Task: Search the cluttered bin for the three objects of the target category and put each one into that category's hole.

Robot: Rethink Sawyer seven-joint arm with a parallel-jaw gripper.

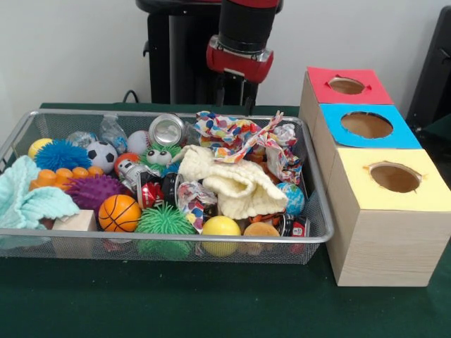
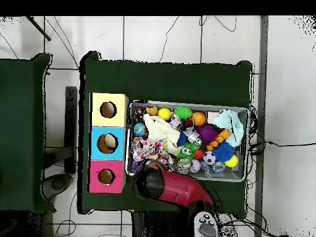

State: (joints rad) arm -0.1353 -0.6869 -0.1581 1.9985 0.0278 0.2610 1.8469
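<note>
Front view: showing the cluttered bin sitting on the green tabletop with three wooden boxes lined up just beside its right rim, presumably for short carries from bin to hole.
Target pieces: lying as spotted white fabric bunched in the far right part of the bin, draping partly over the cream knitted cloth and trailing toward the right wall; impossible to count three separate pieces in the heap.
Hole: waiting in the yellow top of the nearest box, with the blue-topped box and red-topped box farther back.
Arm: hanging over the far rim, the red and black wrist sitting directly above the spotted fabric, apparently lining up for a descent onto it.
Fingers: hiding behind the wrist and dark pedestal, so spread or pressed together cannot be told.
Fabric relative to fingers: lying just below and slightly nearer than the wrist, not visibly touching.
Overhead view: confirming the arm covering the bin corner beside the fabric, near the boxes.
Clutter: crowding the left side with balls and a mint-green towel, well apart from the fabric.
</note>
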